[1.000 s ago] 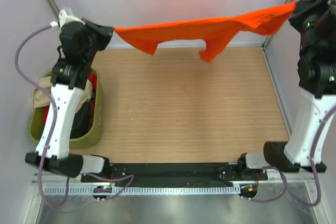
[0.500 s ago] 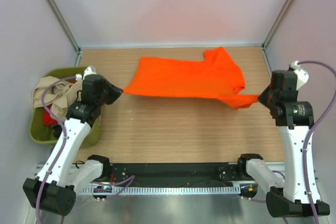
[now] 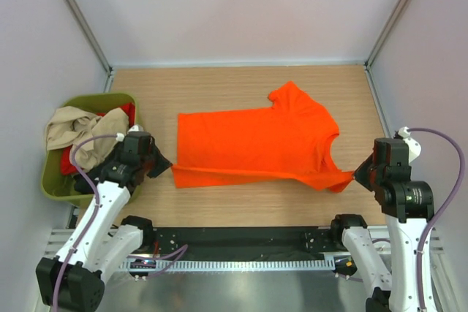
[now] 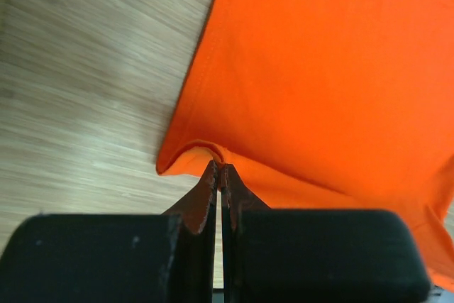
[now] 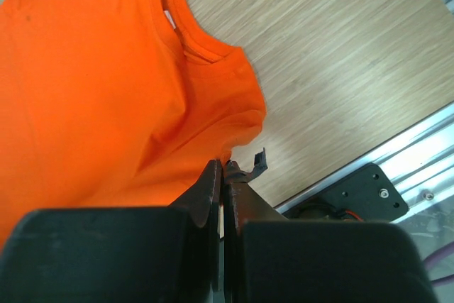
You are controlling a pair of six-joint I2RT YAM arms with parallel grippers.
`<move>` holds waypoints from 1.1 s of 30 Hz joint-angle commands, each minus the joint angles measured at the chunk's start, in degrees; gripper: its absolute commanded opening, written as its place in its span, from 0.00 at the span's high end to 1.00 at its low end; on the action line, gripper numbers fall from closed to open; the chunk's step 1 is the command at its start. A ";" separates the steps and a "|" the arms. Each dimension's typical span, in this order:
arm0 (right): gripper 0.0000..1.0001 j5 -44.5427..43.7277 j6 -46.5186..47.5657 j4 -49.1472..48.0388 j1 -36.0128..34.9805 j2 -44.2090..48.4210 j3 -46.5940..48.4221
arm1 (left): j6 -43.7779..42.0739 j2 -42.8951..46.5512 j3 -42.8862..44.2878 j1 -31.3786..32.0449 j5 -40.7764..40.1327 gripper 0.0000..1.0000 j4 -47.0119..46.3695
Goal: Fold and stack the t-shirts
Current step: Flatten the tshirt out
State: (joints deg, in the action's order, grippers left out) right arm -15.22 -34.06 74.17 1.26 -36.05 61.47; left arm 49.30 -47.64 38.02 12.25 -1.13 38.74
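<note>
The orange t-shirt (image 3: 256,144) lies spread almost flat between the two grippers, reaching away ahead of them. The left gripper (image 3: 165,166) pinches its hem corner and the right gripper (image 3: 357,174) the sleeve edge beside the collar, both sets of jaws pressed tight on cloth. Laying-out looks almost done (other shirts (image 3: 80,133) sit in the tub (image 3: 55,189) just outside the left gripper), so the next move likely calls for releasing and re-gripping for the first fold.

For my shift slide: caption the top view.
Left fingers and right fingers pinch the bright orange cloth t-shirt, spread on the wooden table.
</note>
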 commanded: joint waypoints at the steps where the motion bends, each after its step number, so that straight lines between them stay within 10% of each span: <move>1: 0.99 3.26 -1.18 -4.11 0.24 -1.04 -0.91 | -2.98 -2.01 2.93 -0.12 -3.79 1.00 1.60; 33: 0.98 -2.00 7.86 -25.38 0.24 -27.31 2.77 | -3.95 -24.60 12.51 1.81 -6.61 1.00 -5.51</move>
State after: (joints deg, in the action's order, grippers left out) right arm -17.34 -30.68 54.52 1.26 -61.69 61.14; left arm 46.72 -70.67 47.44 13.50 -5.87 36.40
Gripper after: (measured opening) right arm 0.039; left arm 0.006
